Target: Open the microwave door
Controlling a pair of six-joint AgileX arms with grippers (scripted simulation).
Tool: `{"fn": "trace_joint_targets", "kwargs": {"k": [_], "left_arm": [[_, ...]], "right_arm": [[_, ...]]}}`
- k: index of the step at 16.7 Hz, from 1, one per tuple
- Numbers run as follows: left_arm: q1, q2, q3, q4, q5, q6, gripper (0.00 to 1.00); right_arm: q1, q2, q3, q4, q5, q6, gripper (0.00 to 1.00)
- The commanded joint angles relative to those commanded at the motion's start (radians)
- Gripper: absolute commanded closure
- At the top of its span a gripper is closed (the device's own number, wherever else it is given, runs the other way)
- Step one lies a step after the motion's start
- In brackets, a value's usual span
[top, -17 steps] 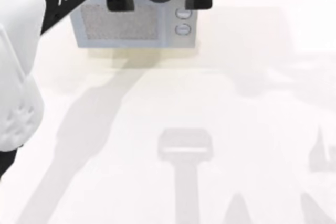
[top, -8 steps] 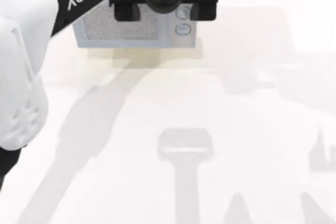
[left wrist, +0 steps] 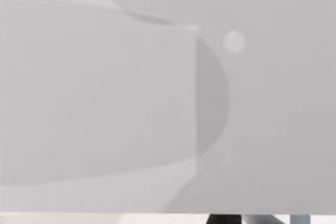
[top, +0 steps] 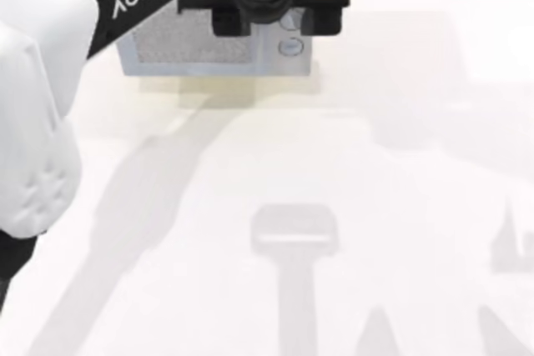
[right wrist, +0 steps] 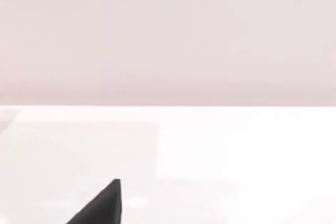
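The left gripper (top: 263, 7) hides the upper front of the microwave (top: 133, 57); whether its fingers are spread I cannot tell. The microwave door (top: 192, 49) looks closed, grey mesh showing.

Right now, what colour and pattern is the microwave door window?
Darker grey speckled mesh in a light-grey frame; the microwave door shows best in the top view.

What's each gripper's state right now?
Left gripper: over the microwave front at the table's far edge; open or shut cannot be told.
Right gripper: only a dark tip shows in its wrist view; cannot be told.
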Motion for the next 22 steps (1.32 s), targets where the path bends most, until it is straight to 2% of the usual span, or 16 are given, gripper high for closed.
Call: {"fn": "trace_joint_targets", "kwargs": {"k": [2,3,10,11,12,18,22], "left_arm": [[0.000,0.000,0.000,0.000,0.000,0.000,0.98],[0.000,0.000,0.000,0.000,0.000,0.000,1.00],[0.000,0.000,0.000,0.000,0.000,0.000,1.00],[-0.033,-0.005,-0.025,0.005,0.022,-0.009,1.00],[-0.033,-0.007,-0.028,0.006,0.022,-0.009,1.00],[-0.031,-0.097,-0.179,0.054,-0.010,-0.025,1.00],[-0.031,-0.123,-0.203,0.072,-0.015,-0.030,1.00]], "right_arm": [[0.000,0.000,0.000,0.000,0.000,0.000,0.00],[0.000,0.000,0.000,0.000,0.000,0.000,0.00],[0.000,0.000,0.000,0.000,0.000,0.000,0.00],[0.000,0.000,0.000,0.000,0.000,0.000,0.00],[0.000,0.000,0.000,0.000,0.000,0.000,0.00],[0.000,0.000,0.000,0.000,0.000,0.000,0.00],[0.000,0.000,0.000,0.000,0.000,0.000,0.00]]}}
